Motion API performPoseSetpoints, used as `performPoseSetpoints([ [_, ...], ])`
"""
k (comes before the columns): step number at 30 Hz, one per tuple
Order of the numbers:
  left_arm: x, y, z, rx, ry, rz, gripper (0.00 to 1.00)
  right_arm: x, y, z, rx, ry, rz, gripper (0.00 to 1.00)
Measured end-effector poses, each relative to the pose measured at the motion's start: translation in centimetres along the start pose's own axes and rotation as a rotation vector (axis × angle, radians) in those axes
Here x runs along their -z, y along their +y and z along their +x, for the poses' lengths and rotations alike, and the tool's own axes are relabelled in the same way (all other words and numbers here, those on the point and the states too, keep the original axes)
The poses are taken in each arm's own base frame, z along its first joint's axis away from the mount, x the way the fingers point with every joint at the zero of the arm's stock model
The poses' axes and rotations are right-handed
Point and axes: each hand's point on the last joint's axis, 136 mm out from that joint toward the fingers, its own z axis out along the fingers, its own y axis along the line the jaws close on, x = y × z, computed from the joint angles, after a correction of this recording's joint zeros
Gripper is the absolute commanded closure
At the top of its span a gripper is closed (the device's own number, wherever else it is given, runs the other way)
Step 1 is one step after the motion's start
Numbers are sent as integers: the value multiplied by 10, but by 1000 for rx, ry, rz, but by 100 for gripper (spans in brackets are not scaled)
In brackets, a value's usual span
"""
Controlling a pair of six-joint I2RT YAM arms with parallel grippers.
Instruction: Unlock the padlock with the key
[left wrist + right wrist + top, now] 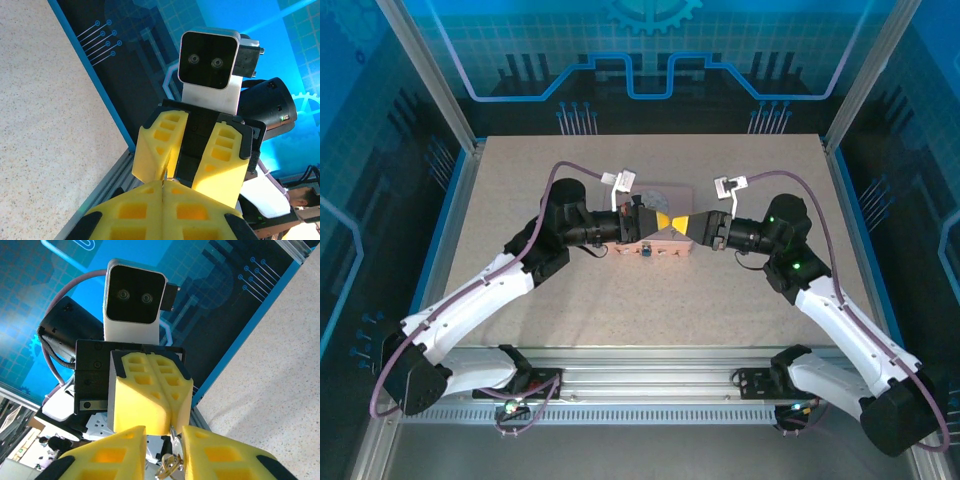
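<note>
Seen from above, the left gripper (pixel 670 220) and the right gripper (pixel 681 221) meet tip to tip over a pink rectangular tin box (pixel 672 246) and hide most of its lid. The tiny dark padlock with a blue part (pixel 647 250) sits at the tin's near edge, too small to make out. The left gripper is closed on a thin silver metal key (pixel 172 432). The right gripper's fingers stand slightly apart around the key ring (pixel 167 466), and we cannot tell if they touch it. A speckled beige surface (pixel 740 290) carries the tin.

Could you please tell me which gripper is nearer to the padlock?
Left. The left gripper sits just beyond the padlock; the right gripper meets it tip to tip from farther right.
</note>
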Motion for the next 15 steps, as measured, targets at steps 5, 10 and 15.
performPoseSetpoints([
  [5,2,-2,-1,-3,-5,3,100,0,-4,1,-7,-2,10,83],
  [10,3,-3,-1,-5,-8,4,100,0,-4,1,-5,-4,9,89],
  [15,4,-4,-2,-5,-10,6,100,2,-4,1,3,-11,13,100],
])
